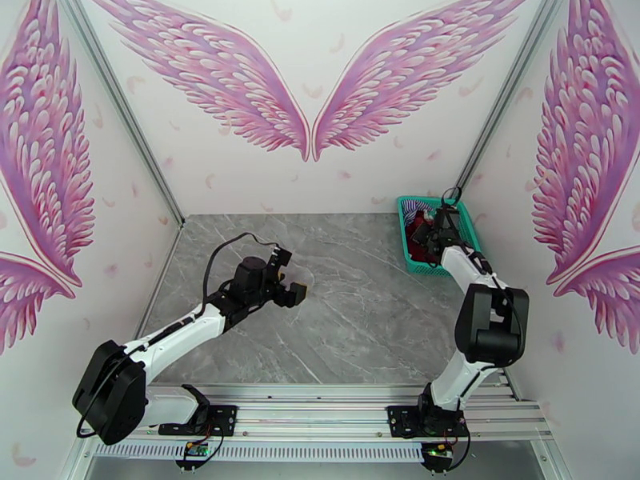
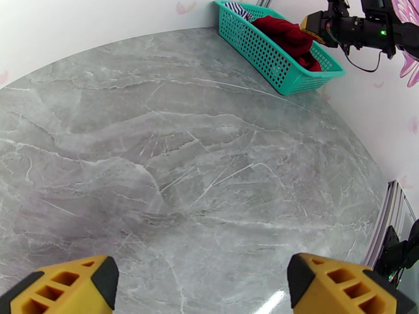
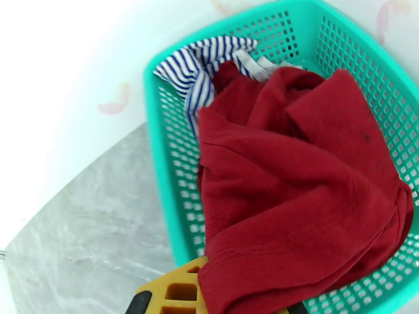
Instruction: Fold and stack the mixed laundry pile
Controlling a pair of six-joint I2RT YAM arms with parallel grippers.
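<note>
Right gripper clamped on dark red T-shirt in teal mesh basket; left gripper wide open, empty, above desk.

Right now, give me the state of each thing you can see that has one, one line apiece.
teal basket, upright on the table, holding both garments
red T-shirt, crumpled and unfolded in the teal basket, one edge pinched by the right gripper
striped shirt, crumpled at the teal basket's far end, partly under the red T-shirt
right gripper, shut on the red T-shirt
left gripper, open, empty, above the table
</note>
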